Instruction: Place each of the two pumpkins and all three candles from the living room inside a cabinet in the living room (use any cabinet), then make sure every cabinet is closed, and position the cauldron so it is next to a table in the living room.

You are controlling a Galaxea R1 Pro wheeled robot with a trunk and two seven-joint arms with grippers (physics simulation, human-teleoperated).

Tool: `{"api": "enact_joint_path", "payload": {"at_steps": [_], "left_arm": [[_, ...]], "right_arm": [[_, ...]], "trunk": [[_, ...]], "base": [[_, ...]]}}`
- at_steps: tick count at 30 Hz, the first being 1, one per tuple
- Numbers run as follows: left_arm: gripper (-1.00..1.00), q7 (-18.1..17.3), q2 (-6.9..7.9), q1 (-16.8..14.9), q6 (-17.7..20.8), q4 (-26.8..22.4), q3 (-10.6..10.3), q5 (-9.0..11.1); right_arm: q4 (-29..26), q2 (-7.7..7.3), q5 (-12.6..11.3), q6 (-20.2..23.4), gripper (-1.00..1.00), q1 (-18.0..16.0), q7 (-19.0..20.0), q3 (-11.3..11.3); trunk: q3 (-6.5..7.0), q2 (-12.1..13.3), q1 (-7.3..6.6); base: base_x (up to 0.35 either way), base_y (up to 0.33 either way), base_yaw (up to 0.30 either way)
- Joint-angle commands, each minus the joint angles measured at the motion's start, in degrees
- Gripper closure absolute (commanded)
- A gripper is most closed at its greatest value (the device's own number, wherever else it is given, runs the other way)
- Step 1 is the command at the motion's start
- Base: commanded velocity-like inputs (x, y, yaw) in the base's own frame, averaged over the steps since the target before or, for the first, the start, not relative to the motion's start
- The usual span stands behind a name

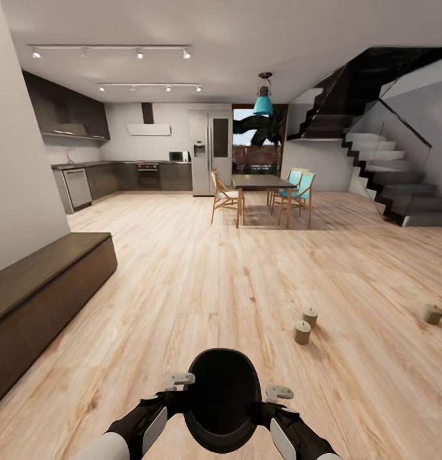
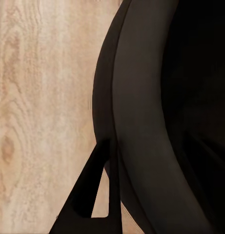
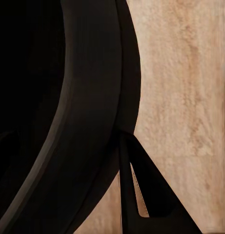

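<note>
The black cauldron (image 1: 222,399) hangs low in front of the robot, carried between both arms above the wooden floor (image 1: 202,287). The left claw (image 1: 180,381) grips its rim on one side and the right claw (image 1: 278,391) the other; each wrist view shows a dark finger pressed against the cauldron's curved wall, so both look clenched on it. Three cream candles stand on the floor ahead and to the right: two close together (image 1: 302,331) (image 1: 310,316), the third (image 1: 432,313) well apart, nearer the stairs (image 1: 400,185). The long dark cabinet (image 1: 42,287) runs along the left wall, its fronts shut as far as can be seen. Beyond are a dining table (image 1: 262,182) with chairs and the kitchen.

The step in hand appears to be carrying the cauldron to the coffee table. Done well, that means keeping both grips level, steering clear of the candles, and lowering it gently before letting go.
</note>
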Motion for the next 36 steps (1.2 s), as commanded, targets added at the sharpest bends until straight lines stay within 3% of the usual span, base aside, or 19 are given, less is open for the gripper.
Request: {"api": "enact_joint_path", "payload": {"at_steps": [1, 36], "left_arm": [[1.0, 0.0, 0.02, 0.0, 0.3, -0.2, -0.9, 0.6], [1.0, 0.0, 0.01, 0.0, 0.3, -0.2, -0.9, 0.6]], "right_arm": [[-0.1, 0.72, -1.5, 0.3, 1.0, 0.0, 0.2, 0.4], [-0.1, 0.72, -1.5, 0.3, 1.0, 0.0, 0.2, 0.4]], "trunk": [[0.01, 0.0, -0.02], [2.0, 0.0, -0.02]], "base": [[0.0, 0.0, -0.222], [0.0, 0.0, -0.222]]}}
